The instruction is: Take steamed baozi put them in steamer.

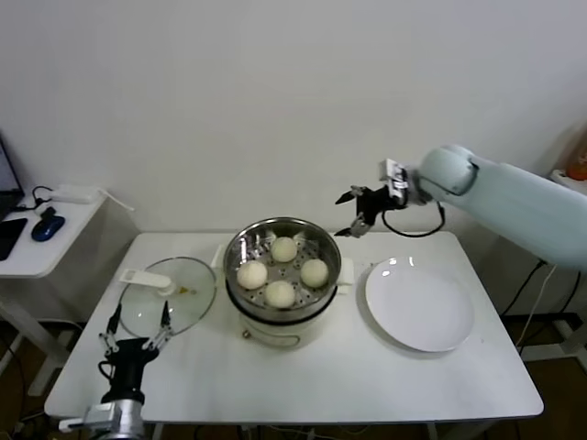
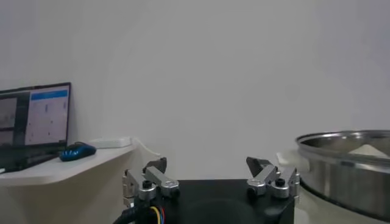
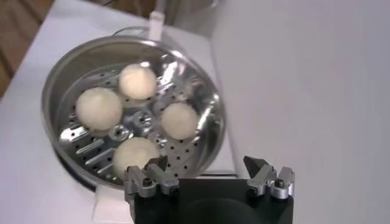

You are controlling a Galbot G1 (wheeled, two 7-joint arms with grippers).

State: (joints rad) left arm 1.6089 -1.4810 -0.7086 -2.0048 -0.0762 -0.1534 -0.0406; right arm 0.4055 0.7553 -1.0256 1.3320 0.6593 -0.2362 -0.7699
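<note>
At our far left the left gripper (image 1: 138,323) hangs over the table's (image 1: 303,385) front corner, jaws apart and empty, just in front of the glass lid (image 1: 170,295). Mid-table sits the steamer (image 1: 282,280), its perforated tray holding all four steamed baozi (image 1: 281,293); two seem to touch, though we cannot be sure. Behind its right rim our right gripper (image 1: 352,213) hovers, jaws wide and empty. Rightmost lies the white plate (image 1: 420,305).

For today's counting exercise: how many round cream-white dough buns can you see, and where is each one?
4, all on the perforated tray of the shiny round steel steamer: one at the back, one left, one right, one in front. The flat white plate holds none; nothing looks hidden.
</note>
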